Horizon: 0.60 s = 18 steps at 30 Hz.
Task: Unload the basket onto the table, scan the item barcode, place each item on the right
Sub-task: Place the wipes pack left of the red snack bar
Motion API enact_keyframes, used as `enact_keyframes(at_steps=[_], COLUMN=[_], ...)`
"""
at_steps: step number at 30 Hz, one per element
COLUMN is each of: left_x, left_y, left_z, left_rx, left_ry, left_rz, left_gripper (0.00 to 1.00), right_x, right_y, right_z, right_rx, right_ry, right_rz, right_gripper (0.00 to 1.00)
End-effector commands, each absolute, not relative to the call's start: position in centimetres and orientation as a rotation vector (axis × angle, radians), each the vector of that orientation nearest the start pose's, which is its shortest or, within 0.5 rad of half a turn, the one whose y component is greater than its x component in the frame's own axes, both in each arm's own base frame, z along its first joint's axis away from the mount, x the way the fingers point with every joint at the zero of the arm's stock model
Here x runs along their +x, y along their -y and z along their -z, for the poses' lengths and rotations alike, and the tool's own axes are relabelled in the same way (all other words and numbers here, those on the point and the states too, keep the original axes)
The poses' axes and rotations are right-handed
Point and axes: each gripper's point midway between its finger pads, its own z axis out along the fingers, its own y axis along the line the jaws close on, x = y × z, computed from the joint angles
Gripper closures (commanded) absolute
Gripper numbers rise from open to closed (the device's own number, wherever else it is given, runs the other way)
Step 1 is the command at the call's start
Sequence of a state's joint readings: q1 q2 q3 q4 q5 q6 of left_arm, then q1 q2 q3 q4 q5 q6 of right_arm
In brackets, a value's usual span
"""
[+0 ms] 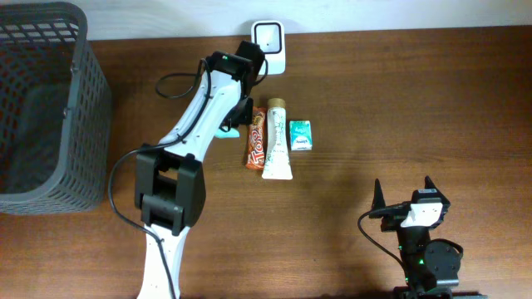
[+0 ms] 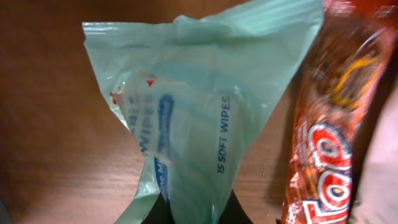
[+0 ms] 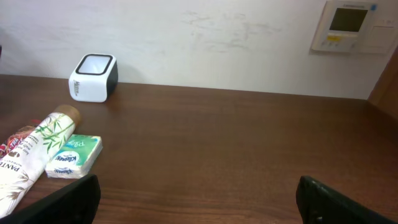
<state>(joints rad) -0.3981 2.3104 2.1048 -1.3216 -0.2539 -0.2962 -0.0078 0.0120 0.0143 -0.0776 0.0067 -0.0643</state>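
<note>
Wipes (image 2: 199, 118), a pale green soft pack (we read "15 SOFT WIPES" on it), are pinched at one end in the left claw (image 2: 196, 210). Its two dark fingers (image 2: 157, 213) are drawn in tight on the film, and the rest of the pack fans out beyond the tips. From overhead we see only a teal corner of the pack under the left arm, just left of the bar (image 1: 257, 139) and some way short of the scanner (image 1: 269, 43), which sits at the far edge of the table (image 1: 399, 91). We cannot tell whether the pack rests on the wood or is lifted off it. The tube (image 1: 275, 141) lies against the bar's right side, with the tissues (image 1: 300, 134) just beside it. The right claw (image 1: 403, 193) is well apart from all this near the front edge, fingers spread wide and gripping nothing. The basket (image 1: 91, 91) stands at the far left.
</note>
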Motion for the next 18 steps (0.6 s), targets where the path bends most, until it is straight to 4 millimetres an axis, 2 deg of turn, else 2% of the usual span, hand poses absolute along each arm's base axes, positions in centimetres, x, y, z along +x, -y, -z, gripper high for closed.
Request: enact_keyframes(at_steps=[1,2,3,5,6,8,9,10,11,12,13,15,18], left_x=[43.2,43.3,43.5,44.0,44.5,45.9,46.6,47.7,48.2,48.5,48.4,48.3,48.5], left_y=[14.4,14.4,14.2,13.8,13.6,13.1,12.7,11.7,11.0,9.7,8.4,6.6,5.2], left_z=[-5.9,-5.9,-5.9,-6.6,-7.5,-11.1,-13.4,-17.4,-19.7,-23.1,-25.4,-28.3,-28.8], left_rx=[0.119,0.119,0.118,0.116,0.102,0.056,0.027,-0.029,-0.062,-0.113,-0.153,-0.211,-0.251], left_ry=[-3.061,-3.061,-3.046,-3.021,-3.007,-2.951,-2.910,-2.830,-2.780,-2.706,-2.656,-2.581,-2.564], left_rz=[-0.315,-0.316,-0.333,-0.364,-0.354,-0.314,-0.289,-0.242,-0.217,-0.184,-0.166,-0.126,-0.126], left_gripper=[0.78,0.51,0.39,0.27,0.26,0.26,0.22,0.20,0.02,0.01,0.01,0.01,0.01], right_x=[24.6,24.6,24.6,24.6,24.6,24.6,24.6,24.6,24.6,24.6,24.6,24.6,24.6], right_y=[0.5,0.5,0.5,0.5,0.5,0.5,0.5,0.5,0.5,0.5,0.5,0.5,0.5], right_z=[-15.5,-15.5,-15.5,-15.5,-15.5,-15.5,-15.5,-15.5,-15.5,-15.5,-15.5,-15.5,-15.5], right_rx=[-0.038,-0.038,-0.038,-0.038,-0.038,-0.038,-0.038,-0.038,-0.038,-0.038,-0.038,-0.039,-0.038], right_ry=[-1.652,-1.652,-1.652,-1.652,-1.652,-1.652,-1.652,-1.652,-1.652,-1.652,-1.652,-1.652,-1.652], right_rz=[0.074,0.074,0.074,0.074,0.074,0.074,0.074,0.074,0.074,0.074,0.074,0.074,0.074], right_gripper=[0.01,0.01,0.01,0.01,0.01,0.01,0.01,0.01,0.01,0.01,0.01,0.01,0.01])
